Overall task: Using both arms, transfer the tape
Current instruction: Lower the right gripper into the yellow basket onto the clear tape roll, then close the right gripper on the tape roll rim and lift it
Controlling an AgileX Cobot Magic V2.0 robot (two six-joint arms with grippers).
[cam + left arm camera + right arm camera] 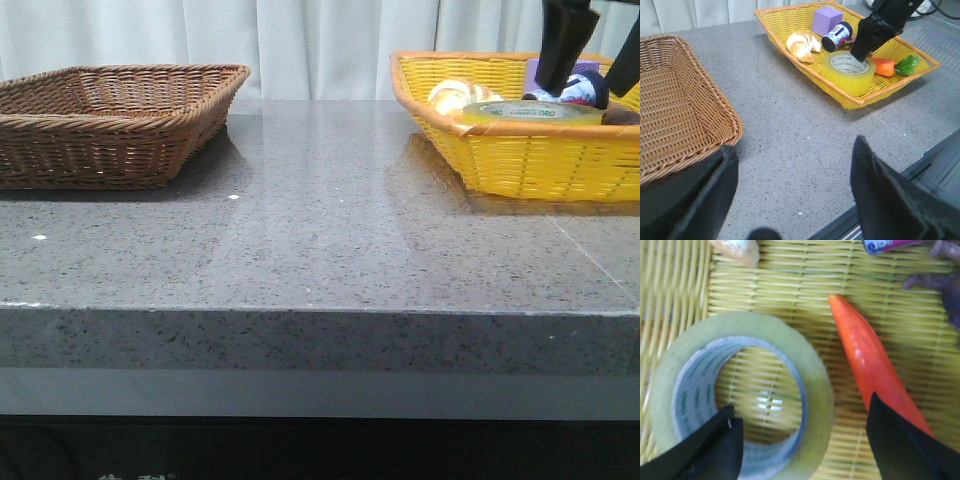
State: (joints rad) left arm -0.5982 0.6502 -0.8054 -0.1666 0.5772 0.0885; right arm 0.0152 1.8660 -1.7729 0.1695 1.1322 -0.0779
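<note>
I am judging the tape [848, 73] to be a stiff, fairly light ring with a slick outer band, so squeezing it across the outside would be asking for a slip; the better hold, as I am reading it, is across the wall of the ring, one finger down inside the core and the other against the outer face. My right jaws [800, 440] are hanging spread wide over exactly that wall, released and holding nothing, with the carrot [871, 365] lying just beside the roll on the outer finger's side. My left jaws [790, 195] are also standing apart and empty, waiting over the near part of the surface [320, 230], by the brown basket [110, 120]. The tape is lying flat in the yellow basket [520, 160] at the far right corner of the surface, against the basket's near wall. It is showing a wide translucent yellow band and a white core with green lettering.
</note>
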